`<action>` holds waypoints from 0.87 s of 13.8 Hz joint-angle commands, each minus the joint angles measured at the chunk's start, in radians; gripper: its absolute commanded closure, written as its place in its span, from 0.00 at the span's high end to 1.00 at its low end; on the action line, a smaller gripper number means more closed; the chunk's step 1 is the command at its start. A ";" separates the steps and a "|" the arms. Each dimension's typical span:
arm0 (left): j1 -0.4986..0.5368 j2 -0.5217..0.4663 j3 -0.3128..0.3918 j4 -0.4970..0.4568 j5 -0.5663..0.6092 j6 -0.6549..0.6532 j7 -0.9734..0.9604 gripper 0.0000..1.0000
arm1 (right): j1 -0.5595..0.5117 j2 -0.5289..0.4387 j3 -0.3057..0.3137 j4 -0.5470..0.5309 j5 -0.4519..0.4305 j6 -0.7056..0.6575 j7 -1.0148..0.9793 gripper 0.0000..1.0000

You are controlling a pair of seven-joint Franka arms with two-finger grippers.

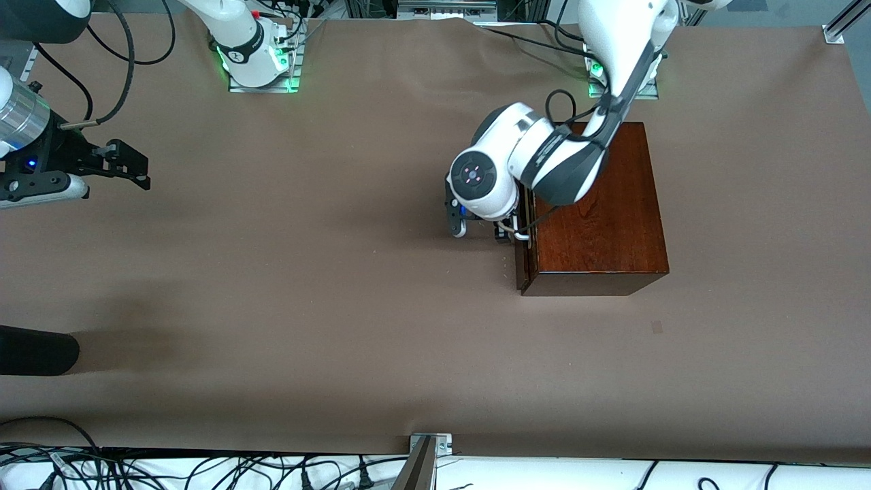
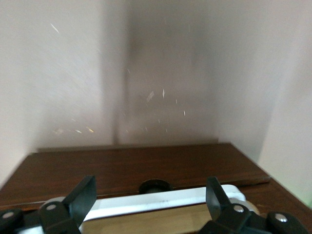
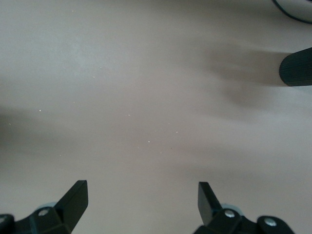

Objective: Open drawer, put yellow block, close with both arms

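The dark mahogany box point(image 1: 592, 211) stands toward the left arm's end of the table. Its drawer point(image 1: 522, 265) faces the right arm's end, and I cannot tell if it is pulled out at all. My left gripper point(image 1: 507, 233) hangs right at the drawer's white bar handle point(image 1: 520, 235). In the left wrist view the left gripper point(image 2: 150, 179) is open, its fingers point(image 2: 83, 195) spread along the handle point(image 2: 161, 199) and gripping nothing. My right gripper point(image 1: 144, 170) waits open over bare cloth at the right arm's end of the table, and the right wrist view shows the right gripper point(image 3: 142, 184) with nothing in it. The yellow block is out of view.
A black rounded object point(image 1: 34, 350) juts in at the right arm's end of the table, nearer the camera, and shows as the same black object point(image 3: 297, 68) in the right wrist view. Cables point(image 1: 204, 469) and a metal bracket point(image 1: 425, 449) line the near edge.
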 commanded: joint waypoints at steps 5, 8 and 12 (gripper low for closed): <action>0.190 -0.159 0.023 0.137 -0.011 -0.178 0.023 1.00 | -0.006 0.003 0.005 0.015 0.007 -0.016 0.017 1.00; 0.331 -0.158 0.025 0.238 0.005 -0.245 0.018 1.00 | -0.007 0.001 -0.001 0.011 0.008 -0.018 0.017 1.00; 0.400 -0.343 0.052 0.041 -0.027 -0.116 -0.156 1.00 | -0.007 0.001 -0.016 0.011 0.007 -0.021 0.018 1.00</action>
